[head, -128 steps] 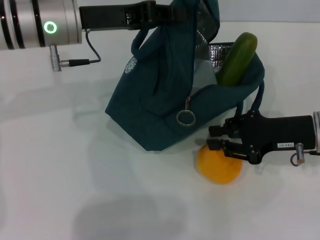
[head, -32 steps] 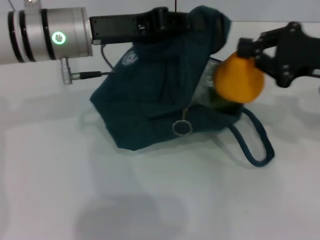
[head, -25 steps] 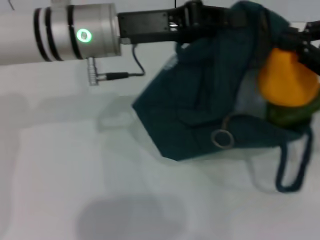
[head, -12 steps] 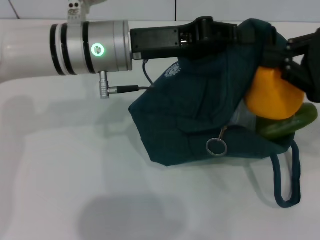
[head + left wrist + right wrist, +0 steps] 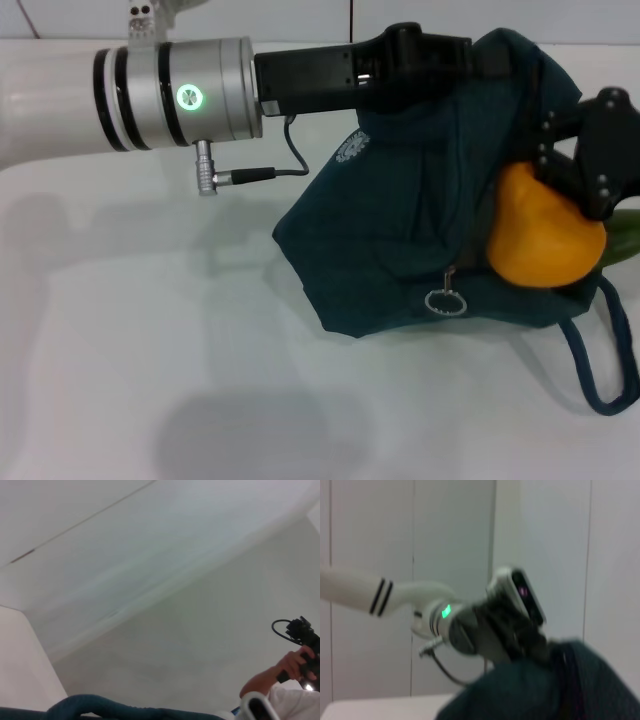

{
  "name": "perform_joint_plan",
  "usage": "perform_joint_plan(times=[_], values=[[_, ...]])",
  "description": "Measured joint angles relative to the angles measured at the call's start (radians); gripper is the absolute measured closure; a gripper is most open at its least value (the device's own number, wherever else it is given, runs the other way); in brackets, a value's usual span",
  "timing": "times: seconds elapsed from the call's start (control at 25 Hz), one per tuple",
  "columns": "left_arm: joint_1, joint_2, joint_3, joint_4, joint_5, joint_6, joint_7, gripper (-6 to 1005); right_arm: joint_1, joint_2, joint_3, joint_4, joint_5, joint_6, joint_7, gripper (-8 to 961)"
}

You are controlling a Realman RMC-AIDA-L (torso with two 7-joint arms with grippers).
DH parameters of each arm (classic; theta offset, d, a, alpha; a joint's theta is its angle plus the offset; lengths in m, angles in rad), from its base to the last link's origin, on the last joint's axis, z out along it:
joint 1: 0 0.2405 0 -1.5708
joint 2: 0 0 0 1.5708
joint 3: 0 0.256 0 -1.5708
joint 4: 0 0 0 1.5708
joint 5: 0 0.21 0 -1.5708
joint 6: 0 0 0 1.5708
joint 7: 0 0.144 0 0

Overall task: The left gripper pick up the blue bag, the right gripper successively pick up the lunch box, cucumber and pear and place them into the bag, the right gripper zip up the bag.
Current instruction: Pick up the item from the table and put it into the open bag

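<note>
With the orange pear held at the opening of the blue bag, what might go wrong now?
1. The round orange pear in the right gripper sits at the edge of the dark blue fabric bag; released here, it may roll out.
2. The green cucumber pokes out beneath and may block it.
3. The left gripper holds only the bag's top, which could slip.

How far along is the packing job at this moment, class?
Done: the left tool holds up the blue bag, and the cucumber pokes out of its mouth. In hand: the right tool grips the orange-coloured pear at the opening. Left: releasing it inside and closing the zip by its ring pull. The lunch box is not visible.
</note>
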Motion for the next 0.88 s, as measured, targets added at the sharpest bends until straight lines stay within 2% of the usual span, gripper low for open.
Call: perform_joint_plan(times=[0.48,0.88], values=[[-0.007,0.0,0.006,0.0,-0.004,0.011,-0.017,932,0.019,0.002,0.0,0.042,-0.036,0.08,-0.031,887],[-0.006,0.0,0.016,0.0,-0.006,0.011,-0.019,933,0.05,0.004,-0.001,0.044,0.031,0.039,-0.031,879]])
